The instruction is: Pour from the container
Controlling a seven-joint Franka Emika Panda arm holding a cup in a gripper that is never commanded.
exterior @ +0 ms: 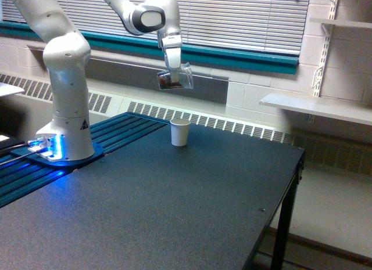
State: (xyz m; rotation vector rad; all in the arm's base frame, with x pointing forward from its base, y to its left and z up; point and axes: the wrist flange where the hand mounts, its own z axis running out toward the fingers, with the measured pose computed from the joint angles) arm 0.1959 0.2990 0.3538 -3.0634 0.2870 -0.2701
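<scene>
- Your pincer was clamped on the container, tipped sideways, high above the white cup on the worktop.
- Pouring looked not yet begun; the next move called for more tilt, with the mouth shifted over the cup toward 6 o'clock.

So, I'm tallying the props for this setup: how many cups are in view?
2: a small clear cup holding dark granules, tilted in the claw, and a white paper cup upright on the black table.
</scene>
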